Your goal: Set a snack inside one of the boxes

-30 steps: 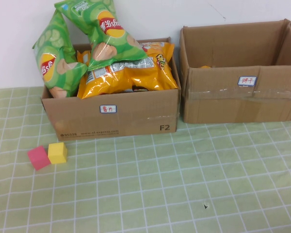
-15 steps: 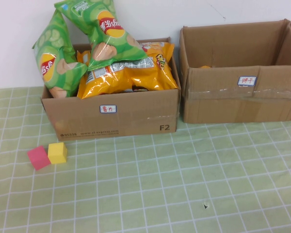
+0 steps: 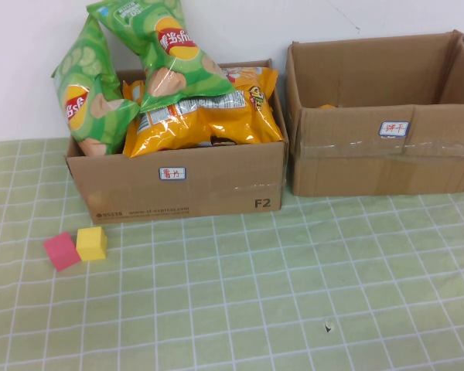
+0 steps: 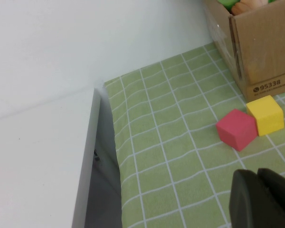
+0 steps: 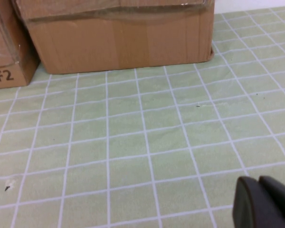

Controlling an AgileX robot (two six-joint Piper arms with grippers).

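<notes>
Already heaped with green and orange crisp bags [image 3: 170,85], left-hand brown cardboard box [image 3: 178,182]; right-hand brown cardboard box [image 3: 383,158] nearly bare. Left gripper [image 4: 262,198] and right gripper [image 5: 263,202] pressed together, pinching nothing, high over green checked cloth [image 3: 294,294].

Neither arm appears in the high view. Left tool [image 4: 265,199]: visible only in its own wrist view, dark fingers pressed together, poised above the table, holding nothing. Right tool [image 5: 266,204]: visible only in its own wrist view, fingers likewise together, above the table, holding nothing.
</notes>
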